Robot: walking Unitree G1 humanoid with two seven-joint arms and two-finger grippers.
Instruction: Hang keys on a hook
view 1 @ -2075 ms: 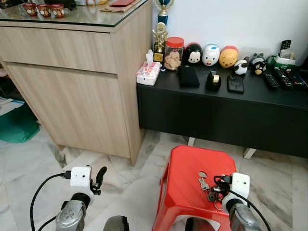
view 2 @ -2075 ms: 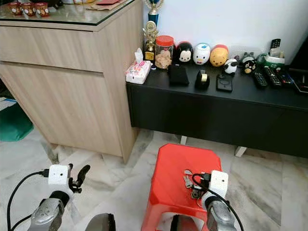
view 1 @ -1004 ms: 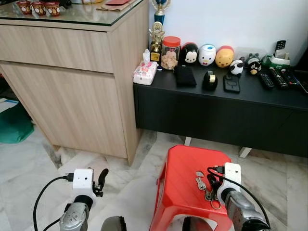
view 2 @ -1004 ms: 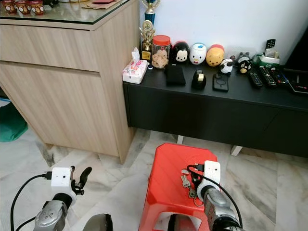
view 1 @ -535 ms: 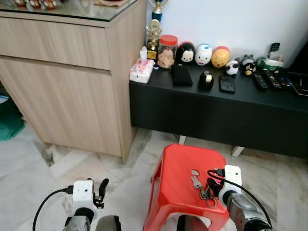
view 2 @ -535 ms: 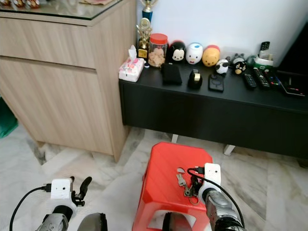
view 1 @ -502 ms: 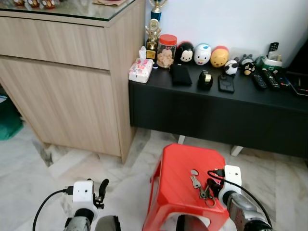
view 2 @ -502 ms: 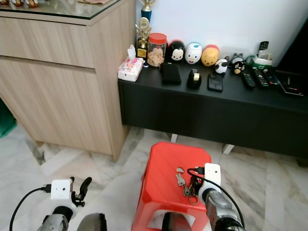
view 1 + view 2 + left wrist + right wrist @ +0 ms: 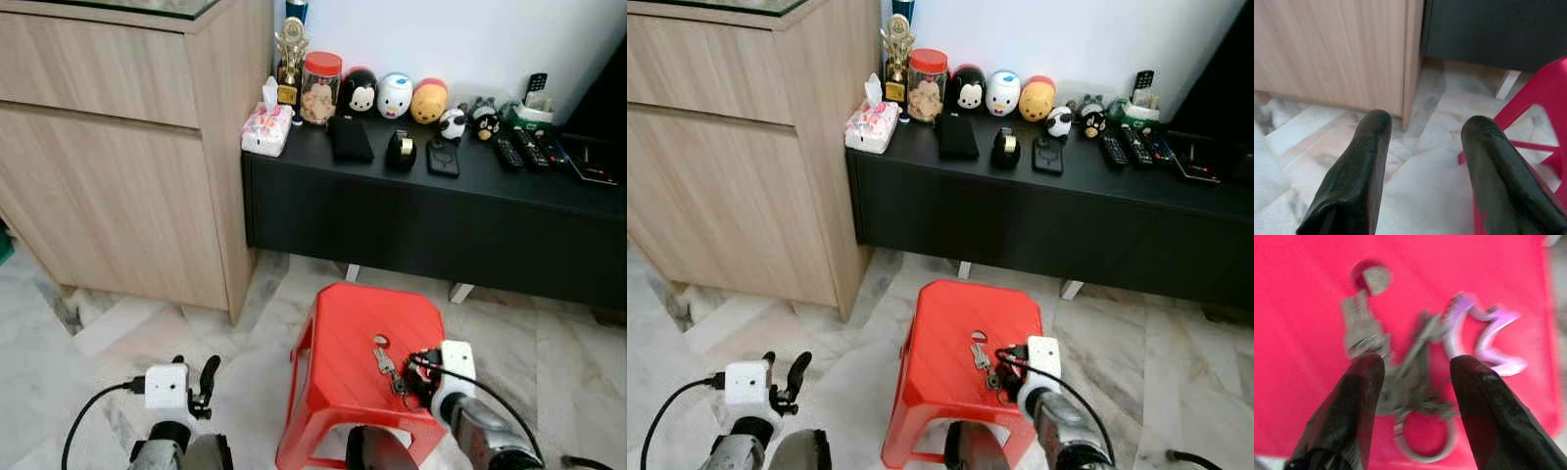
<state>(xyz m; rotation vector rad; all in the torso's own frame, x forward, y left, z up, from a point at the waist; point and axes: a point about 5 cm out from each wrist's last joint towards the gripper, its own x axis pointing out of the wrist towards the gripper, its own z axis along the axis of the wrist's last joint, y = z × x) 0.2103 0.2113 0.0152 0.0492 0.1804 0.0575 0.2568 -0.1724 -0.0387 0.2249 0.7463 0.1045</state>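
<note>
Red stool [image 9: 950, 338] on marble floor, keys [image 9: 982, 362] on top, right gripper [image 9: 1010, 364] touching them

Stool [image 9: 358, 328]: red. Keys [image 9: 1396, 367]: grey metal, with a pale purple star-shaped charm [image 9: 1481, 338]. Claw fingers [image 9: 1359, 181]: black. Floor [image 9: 98, 323]: pale marble with grey veining. Cabinet [image 9: 118, 157]: light wood grain. Table [image 9: 441, 211]: black. Jar [image 9: 320, 88]: clear with red lid.

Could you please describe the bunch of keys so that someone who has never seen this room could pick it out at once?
Look at the red plastic stool on the marble floor in front of the long black low cabinet. On its seat lies the bunch of silver metal keys on rings, just ahead of the open right claw. It is the one loose thing on the stool.
</note>
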